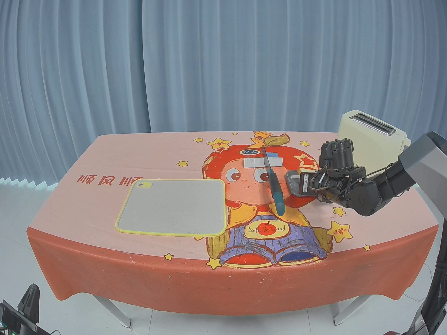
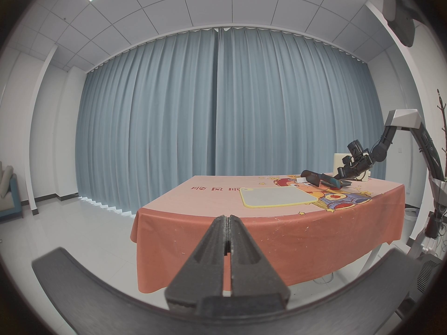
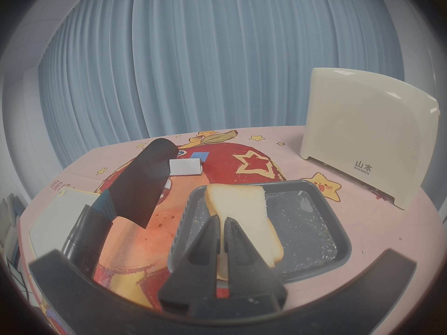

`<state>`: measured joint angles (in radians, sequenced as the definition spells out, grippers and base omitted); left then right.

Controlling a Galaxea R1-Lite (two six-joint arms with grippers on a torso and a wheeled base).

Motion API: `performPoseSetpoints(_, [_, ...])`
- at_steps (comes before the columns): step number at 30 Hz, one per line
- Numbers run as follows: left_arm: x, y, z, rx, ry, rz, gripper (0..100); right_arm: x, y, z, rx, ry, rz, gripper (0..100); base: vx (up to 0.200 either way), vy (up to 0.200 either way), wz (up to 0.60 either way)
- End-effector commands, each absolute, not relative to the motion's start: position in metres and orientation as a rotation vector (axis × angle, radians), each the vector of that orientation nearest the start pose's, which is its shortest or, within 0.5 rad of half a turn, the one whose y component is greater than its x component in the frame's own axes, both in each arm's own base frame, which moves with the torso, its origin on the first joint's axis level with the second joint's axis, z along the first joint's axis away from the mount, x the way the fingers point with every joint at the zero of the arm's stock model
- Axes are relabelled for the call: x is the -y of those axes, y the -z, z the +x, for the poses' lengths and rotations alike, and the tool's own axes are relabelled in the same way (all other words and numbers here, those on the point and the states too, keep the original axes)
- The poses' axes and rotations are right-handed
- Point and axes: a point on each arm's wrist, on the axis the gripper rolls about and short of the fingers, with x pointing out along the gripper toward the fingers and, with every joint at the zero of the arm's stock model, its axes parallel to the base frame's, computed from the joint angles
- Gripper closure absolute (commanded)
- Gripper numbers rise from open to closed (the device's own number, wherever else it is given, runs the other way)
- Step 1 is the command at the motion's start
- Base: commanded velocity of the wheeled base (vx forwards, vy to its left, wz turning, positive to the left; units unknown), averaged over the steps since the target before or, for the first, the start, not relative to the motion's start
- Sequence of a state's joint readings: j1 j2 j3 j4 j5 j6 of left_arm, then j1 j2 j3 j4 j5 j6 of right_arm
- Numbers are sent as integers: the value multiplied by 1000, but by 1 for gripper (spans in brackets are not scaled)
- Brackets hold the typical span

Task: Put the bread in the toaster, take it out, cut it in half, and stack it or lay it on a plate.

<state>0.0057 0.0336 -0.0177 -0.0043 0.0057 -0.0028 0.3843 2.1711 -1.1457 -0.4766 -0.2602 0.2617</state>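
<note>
Right pincer (image 3: 222, 222): low over the right half of the worktop (image 1: 139, 154), fingers drawn in to a narrow gap, pinching the near edge of the bread slice (image 3: 249, 215).

Bread: one pale slice, in the dark tray (image 3: 309, 226). It lies tilted, its far edge over the tray's rim on the knife side. Crumbs are scattered over the tray floor.

Tray: sits between the knife (image 1: 274, 184) and the toaster (image 1: 372, 138), near both, touching neither as far as I can tell.

Toaster: cream, upright at the far right corner of the worktop, slot facing up. I cannot tell whether anything is inside.

Knife: dark blade, blue handle, standing on edge on the printed cloth near the worktop's middle, handle toward the front edge. The blade crosses a small white strip (image 1: 263, 162).

Cutting board (image 1: 172, 207): grey with a yellow rim, flat on the left-centre of the worktop, just beside the knife handle's side and apart from it.

Left pincer (image 2: 226, 219): fingers closed together on nothing, held in the air well away from the worktop, off its left end, pointing toward it.
</note>
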Motion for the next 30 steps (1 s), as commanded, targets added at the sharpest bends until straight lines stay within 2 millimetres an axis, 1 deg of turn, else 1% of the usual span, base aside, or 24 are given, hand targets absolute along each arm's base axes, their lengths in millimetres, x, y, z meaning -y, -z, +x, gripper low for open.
performPoseSetpoints(1, [0, -77, -20, -31, -11, -3, 100, -149, -87, 383, -525, -53, 84, 100, 0, 0, 0])
performPoseSetpoints(2, [0, -77, -20, -31, -12, -3, 100, -149, -87, 383, -523, -53, 85, 100, 0, 0, 0])
performPoseSetpoints(3, [0, -77, -20, -31, -12, -3, 100, -150, -88, 383, -522, -55, 85, 0, 0, 0, 0])
performPoseSetpoints(11, [0, -77, -20, -31, -12, -3, 100, -150, -88, 382, -523, -56, 85, 0, 0, 0, 0])
performPoseSetpoints(17, [0, -77, -20, -29, -12, -3, 100, -149, -93, 379, -514, -54, 87, 0, 0, 0, 0])
performPoseSetpoints(24, [0, -77, -20, -31, -12, -3, 100, -145, -116, 369, -468, -54, 105, 0, 0, 0, 0])
performPoseSetpoints(25, [0, -77, -20, -31, -12, -3, 100, -145, -116, 369, -468, -54, 105, 0, 0, 0, 0])
performPoseSetpoints(30, [0, -77, -20, -31, -12, -3, 100, -136, -133, 347, -449, -51, 114, 0, 0, 0, 0])
